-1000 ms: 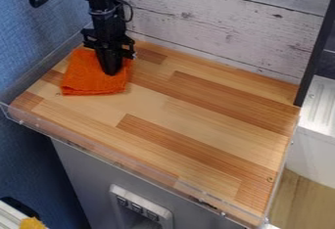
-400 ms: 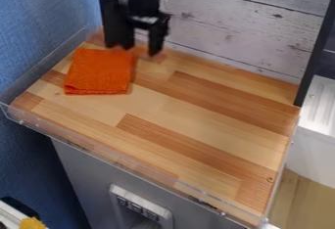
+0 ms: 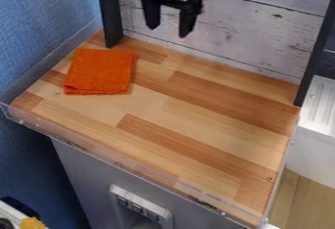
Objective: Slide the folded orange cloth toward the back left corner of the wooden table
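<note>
1. Counting one black gripper [image 3: 169,31], hanging high at the top of the camera view, in front of the pale wooden wall [image 3: 242,32].
2. Keeping two fingers [image 3: 187,23] spread wide apart, pointing downward, and gripping nothing between them.
3. Counting one orange cloth [image 3: 99,71], lying flat and folded into a rough square on the left rear part of the wooden worktop [image 3: 196,120], showing stacked layers along the front edge.
4. Leaving a clear gap between gripper and cloth, hanging above and to the right of it in the view.
5. Counting one low, clear front rim [image 3: 134,166], running along the near edge of the worktop, and seeing one cloth lying behind it, on the wood.
6. Counting two dark posts: one left post [image 3: 108,12] standing at the rear left, just behind the cloth, and one right post [image 3: 315,52] rising at the rear right.
7. Seeing one blue wall [image 3: 39,37] rising along the left side.
8. Counting one grey cabinet front [image 3: 85,174] below the worktop, bearing one pale panel [image 3: 118,194] and, set into it, three dark switch-like parts [image 3: 136,207].
9. Seeing one white ribbed surface [image 3: 319,101] lying beyond the right edge, and one yellow thing [image 3: 31,223] showing partly at the lower left.
</note>
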Robot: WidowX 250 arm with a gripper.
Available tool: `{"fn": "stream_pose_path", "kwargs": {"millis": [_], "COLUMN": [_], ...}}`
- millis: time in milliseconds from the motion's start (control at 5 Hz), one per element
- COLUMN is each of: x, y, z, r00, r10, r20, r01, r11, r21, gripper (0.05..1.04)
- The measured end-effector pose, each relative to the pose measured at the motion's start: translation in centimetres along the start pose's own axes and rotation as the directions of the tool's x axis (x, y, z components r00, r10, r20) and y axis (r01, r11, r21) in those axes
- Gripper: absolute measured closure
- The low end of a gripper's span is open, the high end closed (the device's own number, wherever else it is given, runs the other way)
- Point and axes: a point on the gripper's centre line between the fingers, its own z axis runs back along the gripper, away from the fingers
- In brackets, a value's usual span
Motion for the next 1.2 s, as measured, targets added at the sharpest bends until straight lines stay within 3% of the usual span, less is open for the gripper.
{"fn": "stream_pose_path", "kwargs": {"millis": [800,1000,1200], "x": [-0.1,-0.4,-0.1], "y": [-3.1,-4.0,-4.1], "z": [2.0,2.1,3.0], "r00": [0.999,1.000,1.000], "r10": [0.017,0.015,0.018], "r20": [0.038,0.014,0.020], "r01": [-0.017,-0.014,-0.018], "r11": [1.000,1.000,0.999], "r21": [-0.010,-0.020,-0.031], "gripper": [0.084,0.084,0.085]}}
